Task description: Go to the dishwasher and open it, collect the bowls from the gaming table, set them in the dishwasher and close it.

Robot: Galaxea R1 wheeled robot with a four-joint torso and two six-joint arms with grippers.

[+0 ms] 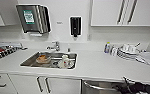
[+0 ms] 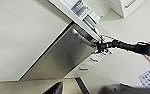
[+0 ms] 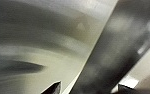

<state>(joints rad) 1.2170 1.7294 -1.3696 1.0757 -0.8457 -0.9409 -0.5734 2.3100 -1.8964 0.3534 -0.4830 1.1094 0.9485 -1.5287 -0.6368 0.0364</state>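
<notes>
- Below the white counter (image 1: 103, 66), at the lower right of the head view: the dishwasher (image 1: 98, 88), steel front with a bar handle (image 1: 97, 87) along its top edge. Door appears shut, flush with the cabinet line, judged from the left wrist view, where a dark gap runs along its left side.
- At that handle: the right gripper (image 2: 100, 46), arm reaching in from the side. It sits right on the bar, placed to pull the door down; whether its fingers are clamped around it cannot be told.
- Left gripper: nothing readable on its fingers; its camera looks at the steel door from in front and above.
- Sink (image 1: 28, 63), set in the counter left of the dishwasher: holds a brownish dish and a white cup, not task items.
- Stacked plates (image 1: 127, 53), on the counter to the right, above the dishwasher.
- Paper towel dispenser (image 1: 33, 18) and dark soap dispenser (image 1: 75, 25), on the wall.
- Step judged: opening the dishwasher, early in the task.
</notes>
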